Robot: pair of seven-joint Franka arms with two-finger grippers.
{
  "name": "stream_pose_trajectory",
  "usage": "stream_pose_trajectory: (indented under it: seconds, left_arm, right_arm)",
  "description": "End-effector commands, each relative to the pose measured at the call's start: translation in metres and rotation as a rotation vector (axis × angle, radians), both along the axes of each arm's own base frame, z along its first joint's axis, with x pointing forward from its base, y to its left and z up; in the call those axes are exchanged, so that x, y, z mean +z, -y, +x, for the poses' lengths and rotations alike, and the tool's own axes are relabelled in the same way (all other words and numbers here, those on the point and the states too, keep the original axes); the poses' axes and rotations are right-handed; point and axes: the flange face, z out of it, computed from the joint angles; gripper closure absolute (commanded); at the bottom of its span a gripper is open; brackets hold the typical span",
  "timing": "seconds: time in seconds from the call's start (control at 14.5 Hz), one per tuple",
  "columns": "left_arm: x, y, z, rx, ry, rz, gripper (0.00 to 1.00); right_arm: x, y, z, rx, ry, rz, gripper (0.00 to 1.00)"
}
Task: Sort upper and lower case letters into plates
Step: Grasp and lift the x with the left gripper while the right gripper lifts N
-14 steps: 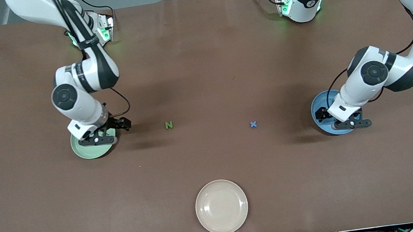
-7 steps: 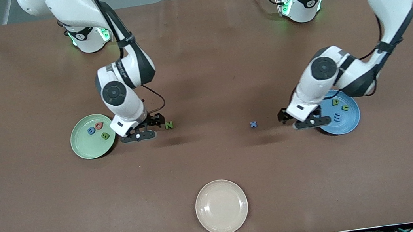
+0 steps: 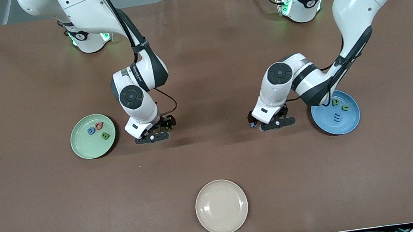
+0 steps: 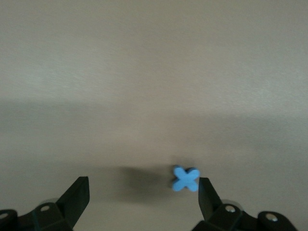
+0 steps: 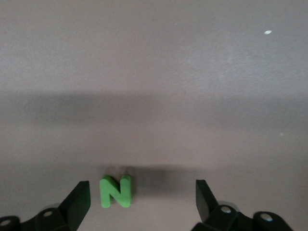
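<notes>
Bare table [image 3: 211,151] between the hands, cream plate [image 3: 221,207] well apart nearer the camera.

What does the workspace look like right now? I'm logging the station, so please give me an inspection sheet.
Surface: brown table, a few pale specks.
Job's things: mint plate holds three letters; blue plate holds three; green N and blue x lie on the table.
Clutter: cream plate, empty.
Grippers: right gripper open around N; left gripper open around x.
Cables: black leads along both arms.
Surroundings: metal frame at one table corner.
</notes>
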Motion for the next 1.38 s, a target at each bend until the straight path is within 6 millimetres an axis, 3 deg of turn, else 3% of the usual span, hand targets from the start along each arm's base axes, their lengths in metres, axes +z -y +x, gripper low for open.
stream_pose_trajectory:
  seconds: [0.0,0.48,0.55,0.76,1.04,1.25,1.31]
  left_arm:
    - [-0.010,0.017,0.010,0.021,-0.014,-0.009,0.00]
    - [-0.025,0.031,0.008,0.037,-0.038,-0.018,0.03]
    - [-0.027,0.032,0.007,0.036,-0.042,-0.018,0.13]
    - [-0.030,0.031,0.005,0.032,-0.049,-0.015,0.30]
    - [-0.031,0.032,0.004,0.030,-0.050,-0.014,0.48]
    - [-0.032,0.031,0.003,0.033,-0.053,-0.013,0.59]
    - [-0.032,0.032,0.002,0.030,-0.054,-0.012,0.62]
  right_arm:
    - [-0.002,-0.015,-0.007,-0.001,-0.002,0.016,0.05]
    - [-0.024,-0.028,-0.022,-0.011,-0.008,0.021,0.10]
    - [-0.024,-0.029,-0.023,-0.015,-0.006,0.023,0.13]
    - [-0.030,-0.028,-0.023,-0.014,-0.002,0.017,0.22]
    - [-0.032,-0.029,-0.026,-0.012,-0.007,0.014,0.46]
    - [-0.034,-0.027,-0.027,-0.031,-0.012,0.010,0.73]
    - [-0.034,-0.026,-0.026,-0.032,-0.014,0.008,0.87]
